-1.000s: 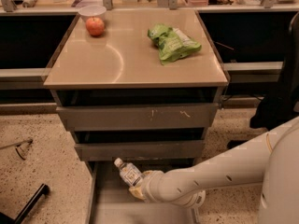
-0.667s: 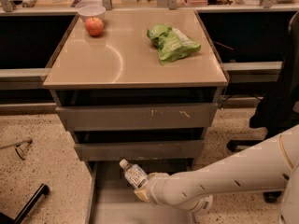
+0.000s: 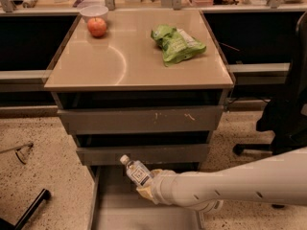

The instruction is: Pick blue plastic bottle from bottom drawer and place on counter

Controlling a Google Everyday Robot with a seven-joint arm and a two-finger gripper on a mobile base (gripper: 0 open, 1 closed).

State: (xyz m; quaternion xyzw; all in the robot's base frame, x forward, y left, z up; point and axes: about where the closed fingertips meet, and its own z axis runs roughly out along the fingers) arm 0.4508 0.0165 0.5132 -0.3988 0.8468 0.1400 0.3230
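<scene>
The blue plastic bottle [image 3: 136, 172] is clear with a white cap and a dark-printed label. It tilts cap up and to the left, its cap at the lower edge of the middle drawer face. My gripper [image 3: 147, 188] is shut on its lower end and holds it above the open bottom drawer [image 3: 94, 201], a shallow grey tray pulled out at the foot of the cabinet. My white arm reaches in from the right. The beige counter [image 3: 124, 63] tops the cabinet, well above the bottle.
On the counter lie a red apple [image 3: 97, 27] beside a white bowl [image 3: 93, 11] at the back left and a green bag [image 3: 176, 43] at the back right. A black chair [image 3: 284, 114] stands to the right. A black bar [image 3: 31, 209] lies on the floor at left.
The bottle has risen a little with my gripper, its cap now at the lower edge of the middle drawer face. My arm now lies lower and more level.
</scene>
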